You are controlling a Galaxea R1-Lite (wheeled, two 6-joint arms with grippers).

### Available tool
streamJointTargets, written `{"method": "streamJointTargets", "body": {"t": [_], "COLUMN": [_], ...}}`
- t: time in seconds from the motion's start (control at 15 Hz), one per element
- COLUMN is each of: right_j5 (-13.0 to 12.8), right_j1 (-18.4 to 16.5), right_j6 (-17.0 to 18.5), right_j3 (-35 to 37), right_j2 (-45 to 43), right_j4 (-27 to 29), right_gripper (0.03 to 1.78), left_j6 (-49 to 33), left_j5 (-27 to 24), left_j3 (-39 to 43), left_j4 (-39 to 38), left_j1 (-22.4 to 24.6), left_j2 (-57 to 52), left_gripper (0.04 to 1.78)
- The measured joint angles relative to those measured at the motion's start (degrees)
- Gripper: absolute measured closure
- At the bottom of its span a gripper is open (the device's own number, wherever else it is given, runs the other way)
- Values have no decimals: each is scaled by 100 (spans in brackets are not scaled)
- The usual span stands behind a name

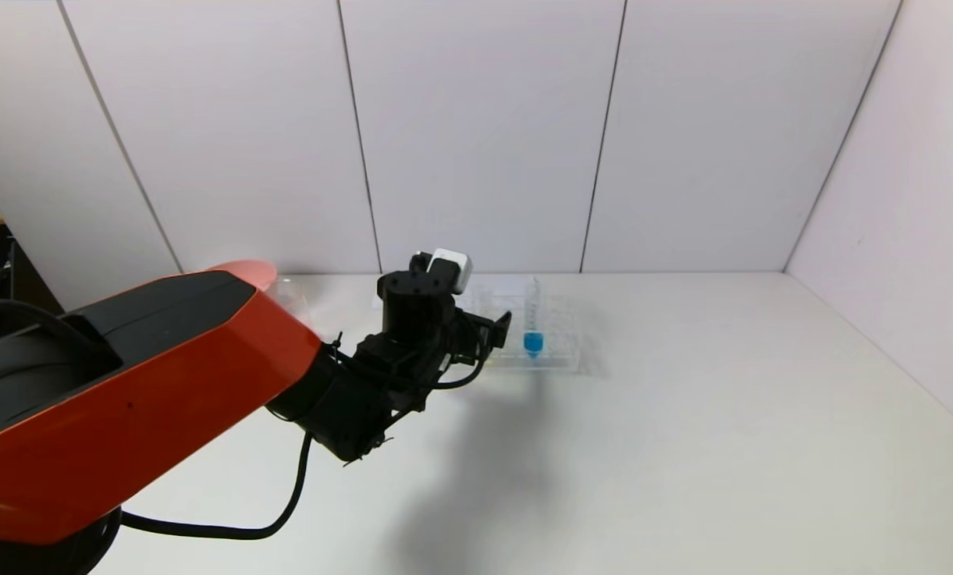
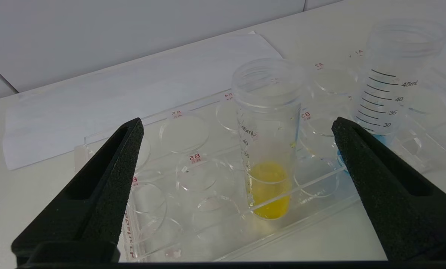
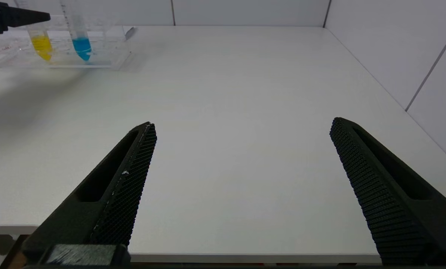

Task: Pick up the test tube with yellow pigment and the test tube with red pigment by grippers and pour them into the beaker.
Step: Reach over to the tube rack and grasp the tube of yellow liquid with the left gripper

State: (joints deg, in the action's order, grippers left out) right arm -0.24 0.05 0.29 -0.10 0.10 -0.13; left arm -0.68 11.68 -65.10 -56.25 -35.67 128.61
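The tube rack [image 2: 208, 179] and test tube with yellow pigment [image 2: 267, 149] look like clear, glossy plastic. The left tool [image 2: 237, 127] has matt black, grainy fingers [image 2: 376, 168]; the right tool [image 3: 241, 129] has ribbed ones [image 3: 361, 179]. The white surface [image 3: 245, 112] is smooth, matt.

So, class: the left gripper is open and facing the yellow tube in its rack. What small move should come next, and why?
Probably ease the left gripper forward until its open fingers flank the test tube with yellow pigment, then close. The tube stands upright in the clear rack, between the fingers' line but beyond their tips, so nothing is gripped. The right gripper waits open over the bare table.
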Motion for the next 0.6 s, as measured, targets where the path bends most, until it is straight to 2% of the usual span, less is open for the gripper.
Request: {"method": "streamJointTargets", "body": {"t": [0.6], "right_j5": [0], "right_j1": [0], "right_j6": [1], "right_j3": [0], "right_j2": [0], "right_j4": [-2], "right_gripper": [11], "left_j6": [-48], "left_j5": [-18], "left_j3": [9], "left_j4": [-414], "left_j1": [-2], "left_j2": [102], "left_gripper": [6]}}
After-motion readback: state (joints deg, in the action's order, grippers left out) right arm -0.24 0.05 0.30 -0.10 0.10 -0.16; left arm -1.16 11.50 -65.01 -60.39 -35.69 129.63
